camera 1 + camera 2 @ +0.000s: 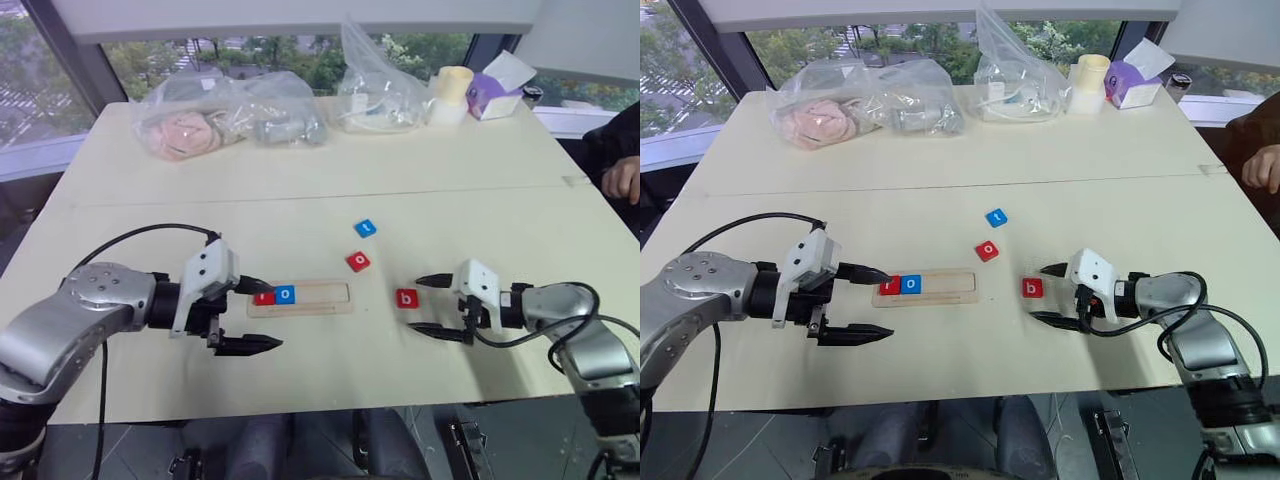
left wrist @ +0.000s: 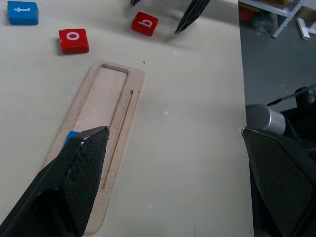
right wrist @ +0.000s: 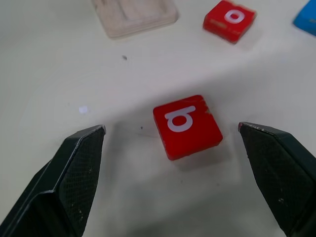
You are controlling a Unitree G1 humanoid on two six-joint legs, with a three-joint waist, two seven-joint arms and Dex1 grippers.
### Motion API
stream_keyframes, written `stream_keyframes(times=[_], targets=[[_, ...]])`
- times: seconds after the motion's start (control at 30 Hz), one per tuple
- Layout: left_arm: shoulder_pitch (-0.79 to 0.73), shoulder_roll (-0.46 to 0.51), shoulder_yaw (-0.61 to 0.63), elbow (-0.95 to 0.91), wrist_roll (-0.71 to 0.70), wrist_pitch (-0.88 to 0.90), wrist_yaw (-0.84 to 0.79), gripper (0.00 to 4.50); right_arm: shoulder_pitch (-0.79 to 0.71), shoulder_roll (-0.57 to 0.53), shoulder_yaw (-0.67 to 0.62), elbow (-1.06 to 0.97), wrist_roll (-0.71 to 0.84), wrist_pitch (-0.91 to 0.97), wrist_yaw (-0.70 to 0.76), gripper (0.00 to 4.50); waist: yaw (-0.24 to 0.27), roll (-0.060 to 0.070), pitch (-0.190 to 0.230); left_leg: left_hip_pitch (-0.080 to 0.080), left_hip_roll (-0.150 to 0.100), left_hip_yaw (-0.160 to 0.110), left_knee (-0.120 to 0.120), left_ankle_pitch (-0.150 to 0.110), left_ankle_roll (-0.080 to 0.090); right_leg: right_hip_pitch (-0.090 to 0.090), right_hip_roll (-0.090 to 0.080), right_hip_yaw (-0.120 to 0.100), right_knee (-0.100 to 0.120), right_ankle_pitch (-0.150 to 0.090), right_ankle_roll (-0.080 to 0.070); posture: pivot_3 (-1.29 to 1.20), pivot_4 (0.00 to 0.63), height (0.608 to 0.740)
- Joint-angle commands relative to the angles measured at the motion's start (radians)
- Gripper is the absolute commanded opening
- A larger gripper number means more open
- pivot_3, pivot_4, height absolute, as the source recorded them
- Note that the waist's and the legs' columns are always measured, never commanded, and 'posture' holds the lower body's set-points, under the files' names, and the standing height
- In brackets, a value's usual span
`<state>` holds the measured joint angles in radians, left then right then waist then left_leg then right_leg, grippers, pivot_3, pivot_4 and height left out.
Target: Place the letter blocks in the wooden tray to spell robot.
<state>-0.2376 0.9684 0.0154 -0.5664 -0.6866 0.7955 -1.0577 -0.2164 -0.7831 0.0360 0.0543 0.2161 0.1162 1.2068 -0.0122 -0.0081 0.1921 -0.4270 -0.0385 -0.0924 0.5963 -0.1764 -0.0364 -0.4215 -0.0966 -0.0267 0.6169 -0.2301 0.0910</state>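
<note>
The wooden tray (image 1: 318,298) lies at the table's centre front. A red block (image 1: 264,297) and a blue o block (image 1: 286,294) sit at its left end. A red o block (image 1: 358,261) and a blue t block (image 1: 365,228) lie loose behind the tray. To its right lies a red b block (image 3: 186,126). My right gripper (image 1: 415,304) is open and low, one fingertip on each side of the b block, not touching it. My left gripper (image 1: 268,315) is open at the tray's left end, its far finger partly covering the red block.
Plastic bags (image 1: 185,122) of items, a second bag (image 1: 380,90), a pale cup (image 1: 450,92) and a purple tissue box (image 1: 497,92) line the far edge. A person's hand (image 1: 622,180) rests at the right edge. The table's front edge (image 1: 300,405) is close.
</note>
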Motion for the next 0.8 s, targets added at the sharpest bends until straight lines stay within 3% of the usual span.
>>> stream_keyframes(times=[0.03,0.13,0.27,0.3,0.43,0.57,0.67,0.8], targets=[[0.002,0.005,0.019,-0.024,-0.001,-0.007,0.015,4.50,-0.052,0.007,0.021,0.076,-0.007,-0.063,0.040,4.44,0.000,0.000,0.000,0.000,0.000,0.000,0.000,0.000,0.000,0.000,0.000,0.000,0.000,0.000,0.000,0.00,0.150,0.740],[0.010,-0.001,0.025,-0.038,-0.013,0.002,0.034,4.50,-0.092,0.012,0.044,0.163,-0.016,-0.105,0.076,3.65,0.000,0.000,0.000,0.000,0.000,0.000,0.000,0.000,0.000,0.000,0.000,0.000,0.000,0.000,0.000,0.00,0.150,0.740],[0.028,0.008,0.044,-0.043,-0.019,0.004,0.045,4.50,-0.138,0.035,0.041,0.208,-0.001,-0.091,0.078,1.72,0.000,0.000,0.000,0.001,0.000,0.001,0.000,0.000,0.000,0.000,0.000,0.001,0.001,0.001,0.000,0.00,0.150,0.740],[0.037,0.014,0.049,-0.040,-0.013,0.000,0.043,4.50,-0.146,0.038,0.040,0.203,0.006,-0.076,0.078,1.48,0.000,0.000,0.000,0.001,0.000,0.001,0.000,0.000,0.000,0.000,0.000,0.001,0.001,0.001,0.000,0.00,0.150,0.740],[0.080,0.067,0.097,0.037,0.043,-0.049,0.014,4.50,-0.200,0.069,0.063,0.037,0.074,0.125,0.064,1.36,-0.006,0.000,0.000,0.002,0.000,0.002,0.001,0.000,0.000,-0.001,0.001,0.003,0.003,0.001,0.000,0.00,0.150,0.740],[0.104,0.074,0.171,0.093,0.000,-0.043,-0.018,4.50,-0.281,0.106,0.173,-0.101,0.024,0.265,0.035,1.36,-0.004,0.000,0.000,0.002,0.001,0.003,0.001,0.000,0.000,-0.005,0.003,0.005,0.009,0.001,0.000,0.00,0.150,0.740],[0.155,0.110,0.196,0.124,0.029,-0.079,-0.074,4.50,-0.402,0.184,0.311,-0.083,-0.080,0.339,-0.011,1.36,-0.006,0.000,0.000,0.002,0.002,0.003,0.001,0.000,0.000,-0.005,0.003,0.005,0.009,0.000,0.000,0.00,0.150,0.740],[0.179,0.116,0.207,0.165,0.077,-0.122,-0.069,4.50,-0.487,0.303,0.368,-0.017,-0.107,0.365,-0.058,1.36,-0.001,0.000,0.000,0.001,0.002,0.004,0.001,0.000,0.000,-0.006,0.002,0.006,0.009,0.001,-0.001,0.00,0.150,0.740]])
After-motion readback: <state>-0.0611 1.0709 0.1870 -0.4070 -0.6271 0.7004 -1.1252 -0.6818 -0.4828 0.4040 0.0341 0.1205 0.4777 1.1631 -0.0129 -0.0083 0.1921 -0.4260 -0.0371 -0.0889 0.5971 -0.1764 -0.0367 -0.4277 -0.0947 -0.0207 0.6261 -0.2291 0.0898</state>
